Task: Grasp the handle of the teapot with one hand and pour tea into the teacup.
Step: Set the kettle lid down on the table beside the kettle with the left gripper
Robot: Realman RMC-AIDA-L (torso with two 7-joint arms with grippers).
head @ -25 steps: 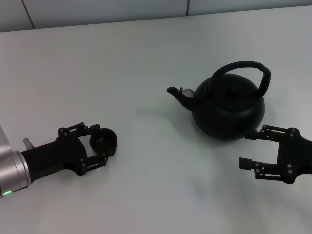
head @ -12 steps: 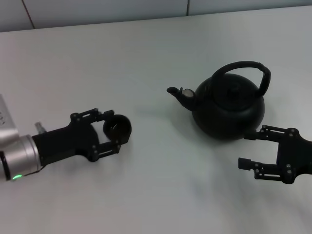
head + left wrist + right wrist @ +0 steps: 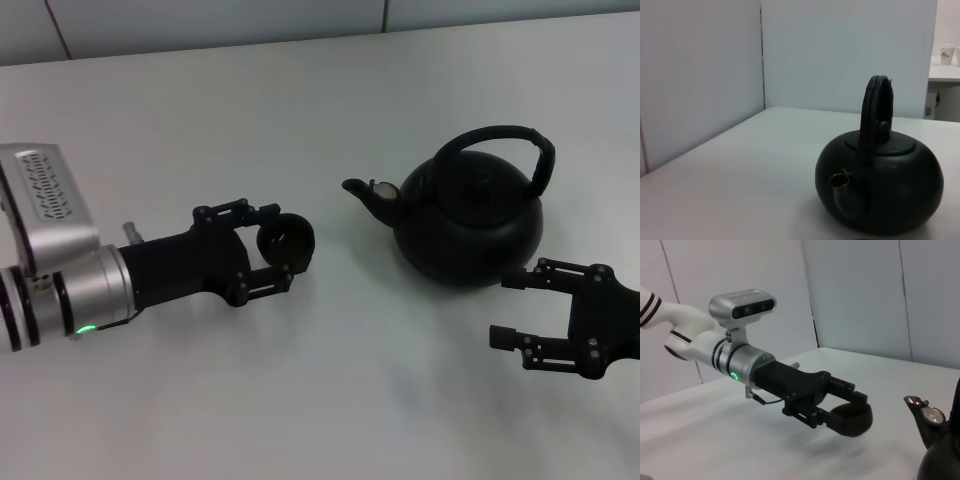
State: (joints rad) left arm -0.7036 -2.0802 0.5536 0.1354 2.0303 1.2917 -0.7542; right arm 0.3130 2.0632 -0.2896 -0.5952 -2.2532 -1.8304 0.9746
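The main risk is a spill or a dropped teacup (image 3: pixel 288 242): the left gripper (image 3: pixel 277 249) pinches this small black cup by its sides only, clear of the table (image 3: pixel 200 120) in the right wrist view, so any tilt or slip of the fingers would let it rotate or fall before it is under the spout (image 3: pixel 362 193). A second risk is collision, since the cup sits left of centre in the head view, near the spout but apart from it. The teapot (image 3: pixel 470 218) stands upright right of centre, its handle (image 3: pixel 510 140) arched over the lid and untouched. The right gripper (image 3: pixel 520 310), at the lower right of the frame, has its fingers spread wide and holds nothing; its upper finger lies just beside the teapot's lower body, and contact cannot be confirmed. A low approach there could push the pot instead of reaching the handle above.
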